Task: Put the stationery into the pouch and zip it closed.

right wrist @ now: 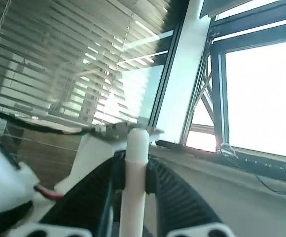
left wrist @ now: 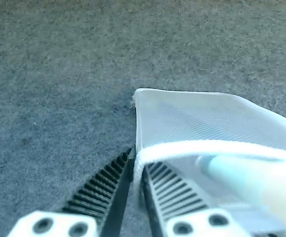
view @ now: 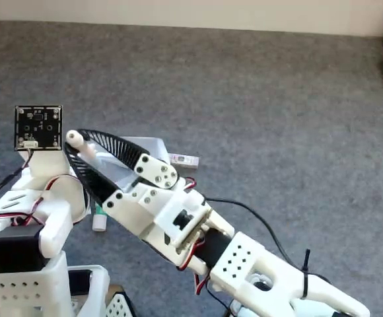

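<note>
**White pen held slanting over the clamped pouch**

The right jaws are clamped on a white pen [view: 76, 139]. In the high view its long axis runs from lower right to upper left, with the free tip toward the upper left, over the mesh pouch [left wrist: 207, 123]. The left jaws are pinched together on the pouch's rim near a corner. The pouch is held up above the grey carpet [view: 297, 99], largely covered from above by the right arm. A pale blue stick [left wrist: 246, 180] shows blurred at the rim. A small white item [view: 183, 159] lies just beside the pouch, and another stick [view: 99, 221] lies near the left arm.
</note>
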You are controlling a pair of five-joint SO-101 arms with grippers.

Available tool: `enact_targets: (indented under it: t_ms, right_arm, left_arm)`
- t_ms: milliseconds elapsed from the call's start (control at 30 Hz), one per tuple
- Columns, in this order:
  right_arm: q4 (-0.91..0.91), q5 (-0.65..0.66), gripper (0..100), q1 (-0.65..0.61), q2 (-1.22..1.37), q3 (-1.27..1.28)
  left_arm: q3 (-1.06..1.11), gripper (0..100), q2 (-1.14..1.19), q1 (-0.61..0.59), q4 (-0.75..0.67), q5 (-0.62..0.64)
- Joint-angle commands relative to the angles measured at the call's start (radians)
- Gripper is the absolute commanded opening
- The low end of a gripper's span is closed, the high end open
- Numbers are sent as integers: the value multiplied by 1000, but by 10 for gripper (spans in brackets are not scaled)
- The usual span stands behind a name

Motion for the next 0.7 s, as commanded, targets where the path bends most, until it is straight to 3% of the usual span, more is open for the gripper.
enact_targets:
  t_ms: [0,200,667]
  right_arm:
    - [-27,21,5,-8,-13,35]
    - [-28,20,5,-4,-13,114]
    - [-28,18,7,-31,-13,252]
  left_arm:
    - [-13,8,7,2,-11,-12]
    - [-12,8,7,-70,-9,-9]
    - [22,7,5,-93,-17,-11]
